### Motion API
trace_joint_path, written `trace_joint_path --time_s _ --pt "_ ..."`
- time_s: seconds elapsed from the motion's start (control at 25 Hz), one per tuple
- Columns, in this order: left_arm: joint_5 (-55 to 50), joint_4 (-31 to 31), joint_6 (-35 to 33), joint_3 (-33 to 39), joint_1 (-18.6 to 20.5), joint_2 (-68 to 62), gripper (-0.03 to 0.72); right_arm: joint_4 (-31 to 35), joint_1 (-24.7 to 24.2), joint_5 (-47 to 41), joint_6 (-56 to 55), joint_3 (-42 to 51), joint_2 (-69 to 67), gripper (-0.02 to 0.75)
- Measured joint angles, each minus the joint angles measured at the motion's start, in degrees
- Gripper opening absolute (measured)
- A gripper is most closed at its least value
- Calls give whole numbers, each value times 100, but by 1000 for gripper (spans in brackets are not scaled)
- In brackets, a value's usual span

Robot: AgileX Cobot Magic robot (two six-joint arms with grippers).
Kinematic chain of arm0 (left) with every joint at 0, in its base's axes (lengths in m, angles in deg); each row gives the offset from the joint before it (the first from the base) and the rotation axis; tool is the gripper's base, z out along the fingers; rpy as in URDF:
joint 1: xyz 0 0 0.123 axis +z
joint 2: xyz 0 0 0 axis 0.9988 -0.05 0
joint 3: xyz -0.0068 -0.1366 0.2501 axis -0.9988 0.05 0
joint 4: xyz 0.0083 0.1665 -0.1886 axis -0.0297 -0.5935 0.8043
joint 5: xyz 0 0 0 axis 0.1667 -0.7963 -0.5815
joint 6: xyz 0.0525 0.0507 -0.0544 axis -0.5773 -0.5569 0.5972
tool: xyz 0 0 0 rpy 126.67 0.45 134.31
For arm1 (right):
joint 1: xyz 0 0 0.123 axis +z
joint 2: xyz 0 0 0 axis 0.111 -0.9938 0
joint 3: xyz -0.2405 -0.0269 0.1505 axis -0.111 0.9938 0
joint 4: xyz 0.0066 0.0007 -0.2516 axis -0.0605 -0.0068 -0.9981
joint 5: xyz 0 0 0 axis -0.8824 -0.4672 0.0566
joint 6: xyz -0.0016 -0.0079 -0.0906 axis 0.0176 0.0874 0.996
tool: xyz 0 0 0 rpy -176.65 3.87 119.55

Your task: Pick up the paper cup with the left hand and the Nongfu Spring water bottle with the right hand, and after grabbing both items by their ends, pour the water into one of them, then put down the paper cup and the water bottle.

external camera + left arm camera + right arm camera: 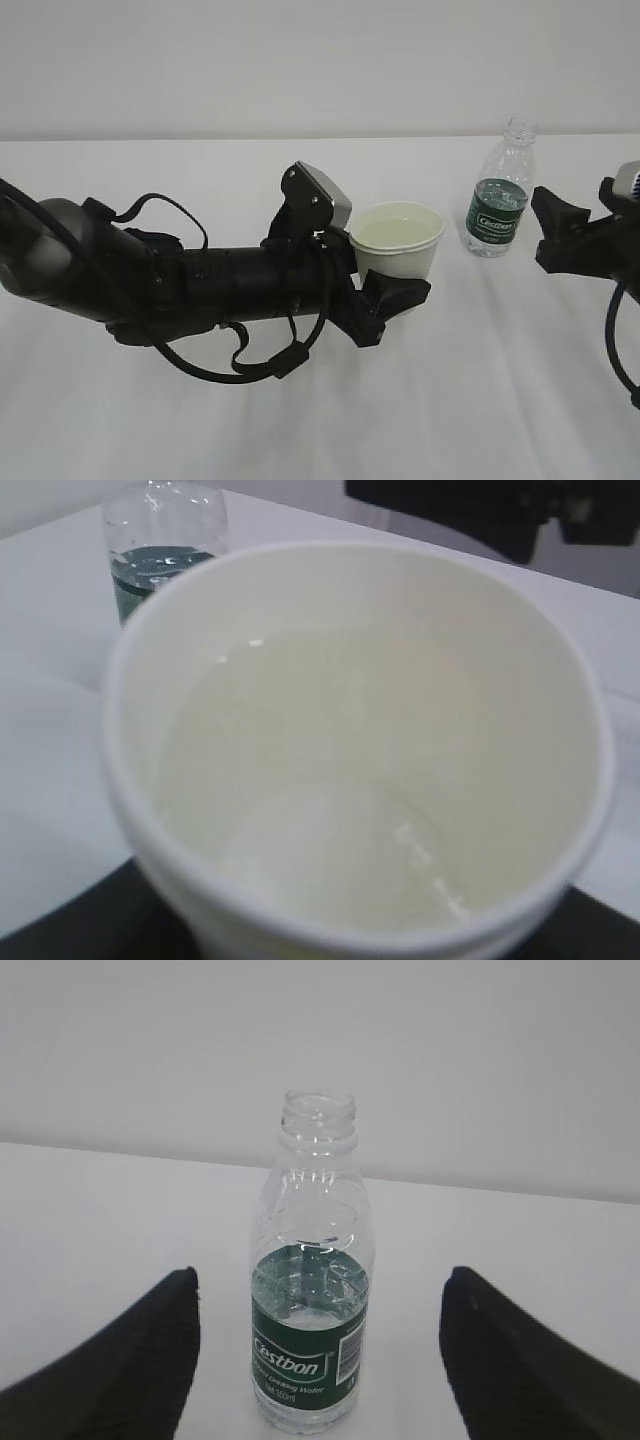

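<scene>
Thin paper cup (399, 240) held up above mid-table, clamped low by the left hand (385, 300), water (330, 810) inside. Probably crushable, so best gripped gently. Ribbed bottle (497, 195) stood uncapped near the table's far right edge, light and slick-looking. Right hand (562, 232) gaped wide beside it, empty.

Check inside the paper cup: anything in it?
The paper cup holds the water, clear, partway up the pale wall. The bottom shows through it; the cup's outside base is hidden.
</scene>
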Motion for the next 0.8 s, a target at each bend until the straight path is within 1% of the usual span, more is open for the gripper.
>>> trace_joint_path --time_s 0.2,0.32,0.64,0.8 --pt "82 228 -89 0 61 0 453 -2 0 -164 -10 321 684 562" --pt "215 250 -99 0 248 0 453 -12 0 -428 -10 369 1022 562" --pt "325 321 -99 0 965 0 453 -12 0 -1406 -9 386 1807 562" --pt "385 321 -99 0 1290 0 453 -47 0 -1637 28 395 2001 562"
